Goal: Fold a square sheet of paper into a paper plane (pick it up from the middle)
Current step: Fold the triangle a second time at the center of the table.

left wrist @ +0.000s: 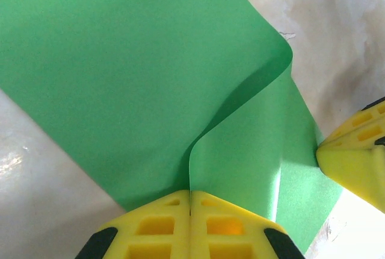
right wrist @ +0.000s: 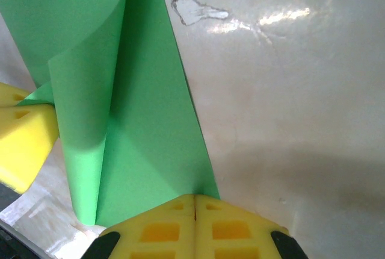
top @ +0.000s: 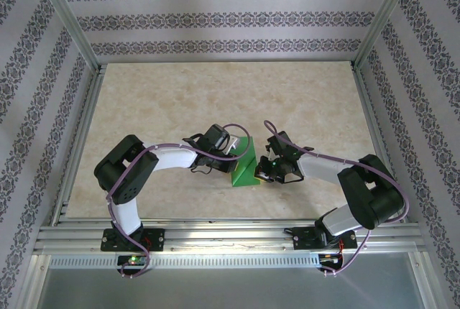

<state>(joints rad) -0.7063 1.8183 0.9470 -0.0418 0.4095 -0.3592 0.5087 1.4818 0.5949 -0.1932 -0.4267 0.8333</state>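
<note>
Jaws of the left gripper (left wrist: 190,195) and the right gripper (right wrist: 195,199) are pinching shut on opposite edges of the green square sheet of paper (top: 245,167), arching it over mid-table (top: 180,93), likely to form a fold.

My left gripper (left wrist: 190,194) and right gripper (right wrist: 195,199) each end in two bright yellow fingers (left wrist: 156,227); they are moulded wedges with rectangular pockets sunk in their faces and rounded black pieces at the outer corners. My left arm (top: 172,157) and right arm (top: 323,167) have white links between bulky black joints; a lilac cable (top: 231,128) loops along each; both black bases (top: 129,239) sit at the near edge of the tabletop (top: 215,93).
</note>
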